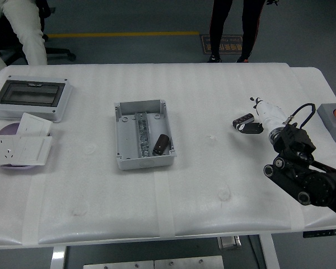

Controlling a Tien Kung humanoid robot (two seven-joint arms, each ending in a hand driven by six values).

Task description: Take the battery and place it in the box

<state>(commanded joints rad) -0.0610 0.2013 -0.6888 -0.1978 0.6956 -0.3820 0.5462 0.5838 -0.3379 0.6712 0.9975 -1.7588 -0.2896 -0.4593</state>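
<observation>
No legible text; floor sign [222,43] beyond table bears print, too blurred.

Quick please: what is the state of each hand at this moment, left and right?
Left hand: not in view.
Right hand: over the table's right side, fingers relaxed, open, holding nothing.

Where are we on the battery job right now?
Done: the battery lies inside the open grey box, in its lower right part. In hand: nothing; the right hand sits off to the box's right, fingers relaxed. Left: nothing obvious.
</observation>
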